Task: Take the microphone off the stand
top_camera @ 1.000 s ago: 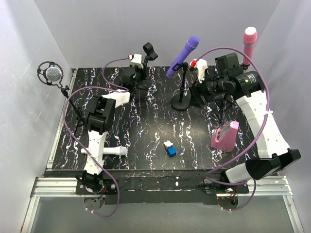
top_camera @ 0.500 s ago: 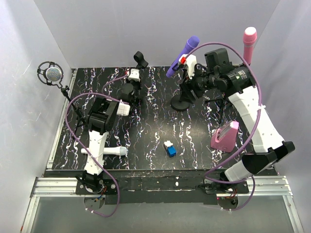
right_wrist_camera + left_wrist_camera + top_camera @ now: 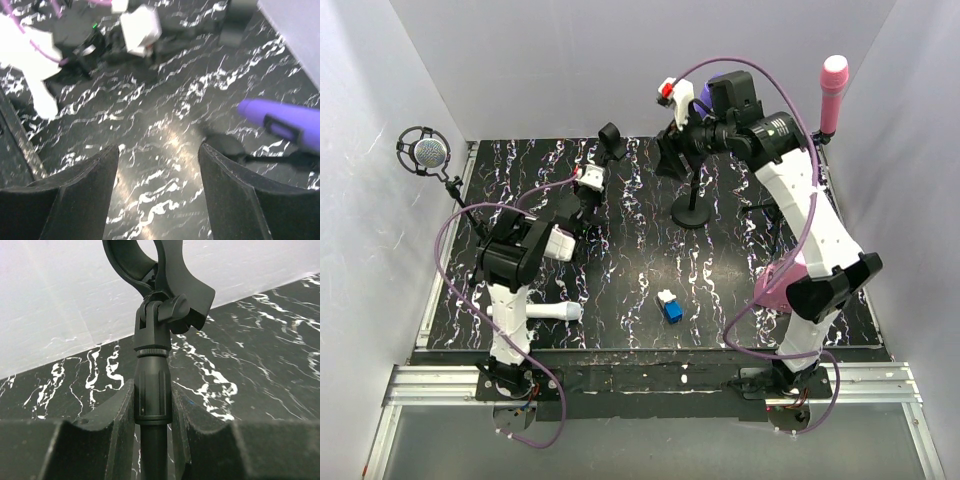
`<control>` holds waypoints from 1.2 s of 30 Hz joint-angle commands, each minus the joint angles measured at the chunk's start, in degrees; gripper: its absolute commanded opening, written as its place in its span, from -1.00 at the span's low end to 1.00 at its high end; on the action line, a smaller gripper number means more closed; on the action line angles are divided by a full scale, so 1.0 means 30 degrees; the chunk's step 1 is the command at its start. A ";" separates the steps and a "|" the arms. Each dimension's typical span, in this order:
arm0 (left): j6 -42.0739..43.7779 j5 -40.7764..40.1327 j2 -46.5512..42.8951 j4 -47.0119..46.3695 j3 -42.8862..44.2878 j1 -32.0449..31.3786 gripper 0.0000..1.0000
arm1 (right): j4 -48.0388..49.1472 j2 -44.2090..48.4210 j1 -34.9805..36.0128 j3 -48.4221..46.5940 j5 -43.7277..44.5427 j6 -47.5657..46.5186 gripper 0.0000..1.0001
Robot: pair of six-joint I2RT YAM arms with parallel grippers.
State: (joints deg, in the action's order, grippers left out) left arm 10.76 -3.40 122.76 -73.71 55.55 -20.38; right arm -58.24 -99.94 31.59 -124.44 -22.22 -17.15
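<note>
A purple microphone [image 3: 287,124] sits tilted in the clip of a black round-based stand [image 3: 692,213] at the back middle. In the top view my right arm hides most of it. My right gripper [image 3: 159,150] is open and hangs above the table just left of that microphone, with nothing between its fingers [image 3: 670,157]. My left gripper [image 3: 152,402] is shut on the pole [image 3: 152,390] of a second black stand, whose clip [image 3: 612,141] is empty. A white microphone [image 3: 546,312] lies on the table by the left arm.
A pink microphone [image 3: 833,88] stands upright at the back right. A silver studio microphone in a shock mount [image 3: 425,152] is at the far left. A blue and white block [image 3: 670,307] lies near the front middle, and a pink object [image 3: 773,288] sits behind the right arm.
My right arm has swung up and to the left, from beside the purple microphone's stand to over it. The left arm moved while keeping its hold on the empty stand.
</note>
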 commanded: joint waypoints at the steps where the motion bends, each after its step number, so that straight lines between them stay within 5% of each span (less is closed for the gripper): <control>1: 0.1011 0.3093 -0.4701 -0.4055 -0.1783 -0.0091 -1.00 | 0.2328 -0.1284 0.0162 -0.2143 -0.0036 0.1202 0.45; 10: 0.1655 0.3771 -1.1528 0.0804 -0.5682 -0.0880 -1.00 | 0.7045 -0.2514 0.1332 -0.0822 0.0899 0.1584 0.67; 21: 0.2095 0.2158 -1.7419 0.6373 -0.7382 -0.3458 -1.00 | 1.0212 -0.3395 0.3032 -0.0327 0.3859 0.1409 0.70; 29: 0.2534 0.1603 -1.8625 0.7052 -0.8174 -0.4631 -1.00 | 1.0798 -0.3307 0.3735 0.0552 0.4766 0.0707 0.31; 36: 0.2799 0.1397 -1.8508 0.7080 -0.7999 -0.4837 -1.00 | 1.1532 -0.3307 0.3795 0.0173 0.5152 0.2870 0.73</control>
State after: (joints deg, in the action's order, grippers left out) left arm 17.65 -4.82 70.02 -47.81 30.48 -32.60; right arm -32.18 -110.67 43.24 -122.32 -9.67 -12.32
